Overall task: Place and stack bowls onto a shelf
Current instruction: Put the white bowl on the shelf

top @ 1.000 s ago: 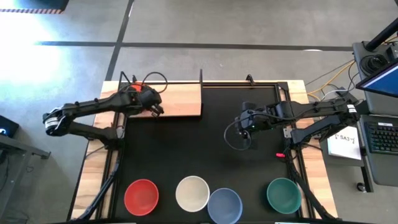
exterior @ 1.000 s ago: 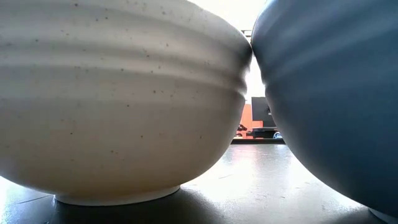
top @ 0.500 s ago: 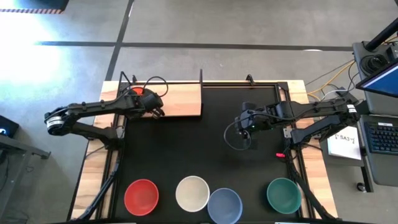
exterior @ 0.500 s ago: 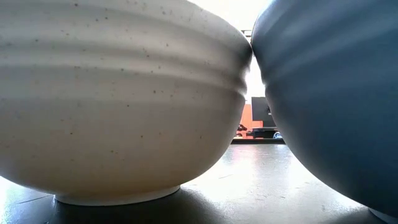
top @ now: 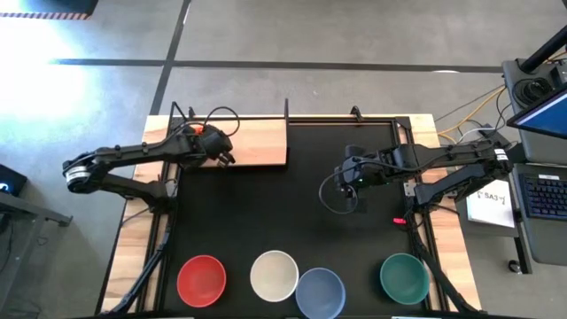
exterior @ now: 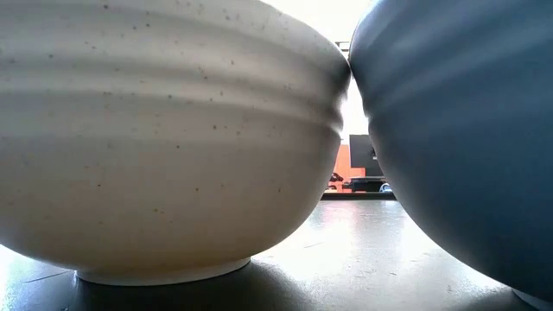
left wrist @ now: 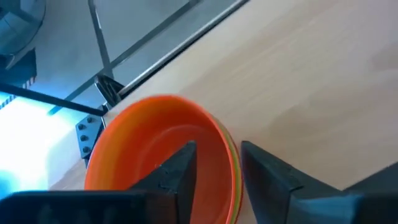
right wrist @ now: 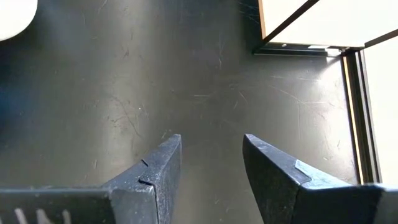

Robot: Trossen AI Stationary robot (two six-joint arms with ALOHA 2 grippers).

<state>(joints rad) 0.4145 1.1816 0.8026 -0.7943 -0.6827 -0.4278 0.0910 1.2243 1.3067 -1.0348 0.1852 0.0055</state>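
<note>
An orange-red bowl [left wrist: 155, 143] sits on the left end of the light-wood shelf [top: 261, 142], nested in another bowl whose yellow rim [left wrist: 236, 177] shows beneath it. My left gripper [left wrist: 217, 171] is open over that bowl's rim, one finger inside and one outside. In the high view the left arm hides most of the bowl [top: 200, 129]. My right gripper [top: 347, 190] hangs open over the black mat, near nothing. Red [top: 202, 280], white [top: 274, 275], pale blue [top: 320, 292] and teal [top: 405, 276] bowls stand in a row along the near edge. My left gripper straddles the orange-red bowl's rim [left wrist: 225, 146], coming from above. The inner finger [left wrist: 180, 168] stands clear of the wall. I cannot tell whether the outer finger [left wrist: 267, 177] touches the rim. The bowl rests in the stack on the shelf.
A thin metal frame [top: 287, 108] borders the shelf's far side and the mat. The low view is filled by the white bowl [exterior: 164, 138] and the pale blue bowl [exterior: 458, 130]. The mat between shelf and bowl row is bare.
My left arm has shifted a little at the shelf's left end and has then kept still. The right arm has not moved.
</note>
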